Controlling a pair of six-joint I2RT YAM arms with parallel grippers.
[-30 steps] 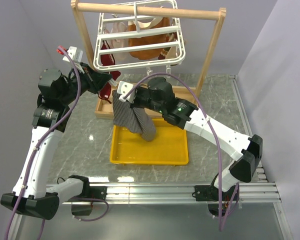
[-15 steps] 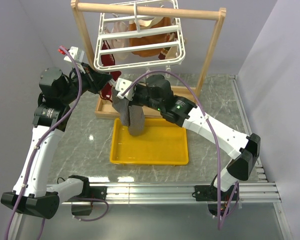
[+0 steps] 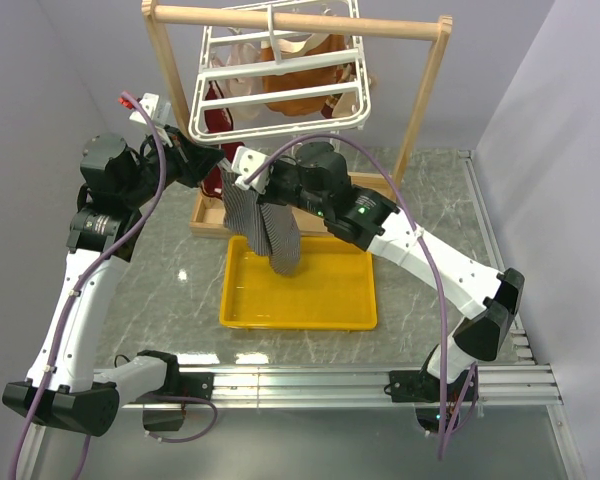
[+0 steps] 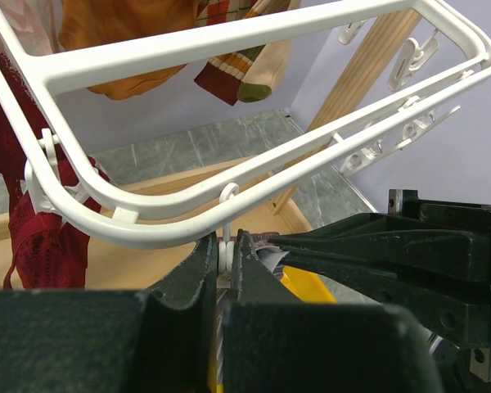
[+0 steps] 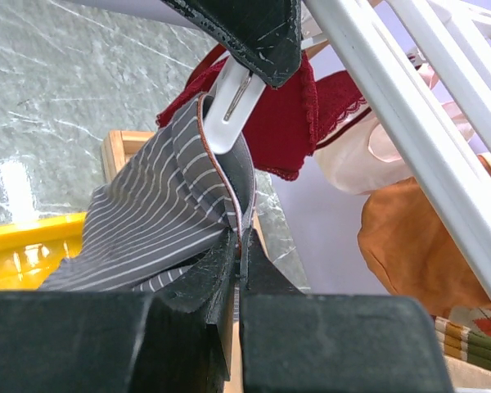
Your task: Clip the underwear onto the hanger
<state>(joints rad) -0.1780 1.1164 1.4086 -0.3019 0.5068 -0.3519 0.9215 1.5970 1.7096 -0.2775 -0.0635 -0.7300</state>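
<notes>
- Right claw: fingers pressed together on a fold of the underwear, gripping it just below the hem. The rest of the cloth hangs down over the yellow tray on the worktop.
- Left claw: nearly closed, pinching a white clip that dangles from the near rim of the hanger.
- Hem touches the clip's lower end. We cannot tell whether it sits between the clip's two halves.
- Step in hand, as we judge it: feeding the hem into the clip.
- Next move calls for seating the cloth deeper. The left claw should then ease off so the clip bites before the right claw lets go.
</notes>
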